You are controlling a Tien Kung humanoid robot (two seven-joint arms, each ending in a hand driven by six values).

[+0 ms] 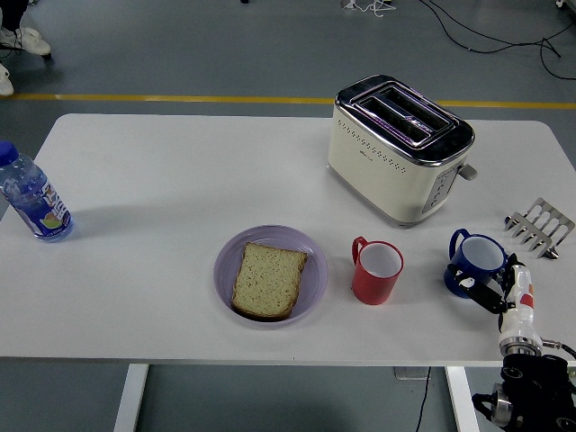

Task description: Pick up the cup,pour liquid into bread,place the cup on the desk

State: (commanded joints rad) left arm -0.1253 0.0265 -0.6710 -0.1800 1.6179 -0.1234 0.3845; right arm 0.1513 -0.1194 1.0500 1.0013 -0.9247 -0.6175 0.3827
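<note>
Right, blue cup (477,262) at table's (162,180) right front, robot's right hand (500,290) clamped round its near side.
Red cup (376,271) sits just left; bread (268,280) on purple plate (225,261) further left, toaster (400,147) behind.

Bread (268,279) lies on a plate (310,254), two cups (377,272) to its right, toaster (398,148) behind.

Bright, even overhead light; soft shadows under the toaster (400,148); glare on its chrome; corners perhaps slightly soft.
</note>
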